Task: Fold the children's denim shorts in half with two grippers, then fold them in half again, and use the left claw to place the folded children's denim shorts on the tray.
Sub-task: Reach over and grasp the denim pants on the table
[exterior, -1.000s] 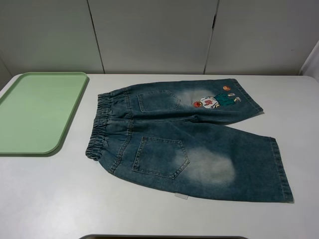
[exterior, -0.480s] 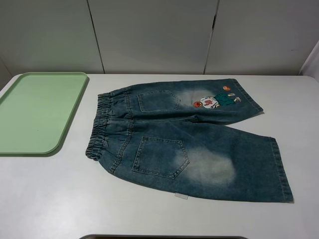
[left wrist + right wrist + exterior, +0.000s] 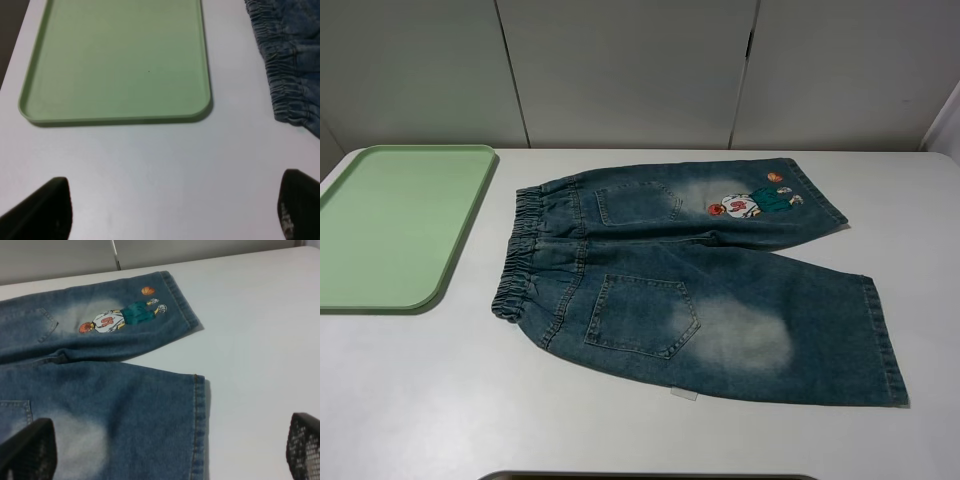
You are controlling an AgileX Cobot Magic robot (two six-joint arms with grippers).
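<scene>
The tray (image 3: pixel 400 220) lay on the table (image 3: pixel 420 400) left of the shorts (image 3: pixel 700 280), near but not touching them. The left gripper (image 3: pixel 172 210) hung above bare table off the shorts' waistband (image 3: pixel 520 255) end, fingers spread wide and holding nothing. The shorts lay flat and unfolded, back pockets (image 3: pixel 640 315) up, waistband toward the tray, legs pointing right, with the cartoon figure (image 3: pixel 748 203) on the far leg. The right gripper (image 3: pixel 167 450) hung by the shorts' leg hems (image 3: pixel 197 405), fingers spread wide and gripping nothing.
</scene>
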